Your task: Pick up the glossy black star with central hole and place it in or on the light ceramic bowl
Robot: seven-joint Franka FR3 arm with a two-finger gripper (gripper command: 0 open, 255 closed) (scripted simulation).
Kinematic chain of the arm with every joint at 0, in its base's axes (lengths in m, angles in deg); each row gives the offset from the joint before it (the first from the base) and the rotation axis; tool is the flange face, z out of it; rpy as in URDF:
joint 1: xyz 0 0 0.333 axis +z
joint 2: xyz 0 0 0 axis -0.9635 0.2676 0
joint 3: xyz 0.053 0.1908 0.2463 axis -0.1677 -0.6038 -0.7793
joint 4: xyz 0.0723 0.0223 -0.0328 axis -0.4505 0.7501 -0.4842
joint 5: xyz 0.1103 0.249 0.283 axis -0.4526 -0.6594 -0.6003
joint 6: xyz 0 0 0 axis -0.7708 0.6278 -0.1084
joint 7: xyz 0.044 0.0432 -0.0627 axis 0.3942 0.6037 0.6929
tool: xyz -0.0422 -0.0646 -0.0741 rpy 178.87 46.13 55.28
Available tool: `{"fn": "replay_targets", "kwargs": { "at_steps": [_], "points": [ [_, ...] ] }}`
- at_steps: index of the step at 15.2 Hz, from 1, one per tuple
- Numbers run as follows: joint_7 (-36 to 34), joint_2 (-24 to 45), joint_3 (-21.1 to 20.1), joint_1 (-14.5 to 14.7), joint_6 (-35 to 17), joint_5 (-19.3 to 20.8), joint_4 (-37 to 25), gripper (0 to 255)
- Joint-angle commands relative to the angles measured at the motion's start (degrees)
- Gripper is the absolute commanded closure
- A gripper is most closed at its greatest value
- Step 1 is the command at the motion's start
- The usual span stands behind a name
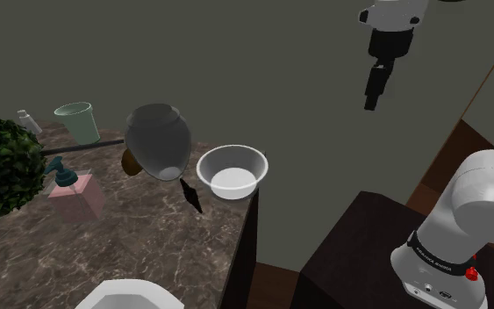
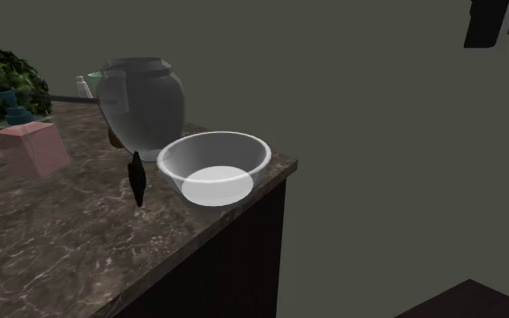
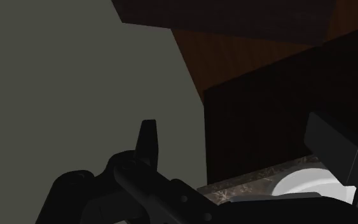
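Spread black fingers high off white bowl, black star upright beside bowl on dark marbled counter, grey-green wall, shoulder view includes arm's stand

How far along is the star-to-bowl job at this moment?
Nothing is done: the black star stands on the marbled counter beside the bowl, which is empty. In hand: nothing; the gripper hangs high, away from both, jaws open. Left: reach, grasp, lift, place.

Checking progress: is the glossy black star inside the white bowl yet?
Out: the small black star stands on the brown marble counter beside the round white bowl.
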Motion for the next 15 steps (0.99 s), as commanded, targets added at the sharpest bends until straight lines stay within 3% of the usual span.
{"fn": "replay_targets", "kwargs": {
  "at_steps": [1,8,15],
  "points": [
    [0.00,0.00,0.00,0.00,0.00,0.00,0.00,0],
    [-8.46,8.91,-6.88,1.46,-7.60,-4.81,-0.97,0],
    [-16.69,20.46,-13.49,2.19,-14.60,-7.07,-5.46,0]
  ]
}}
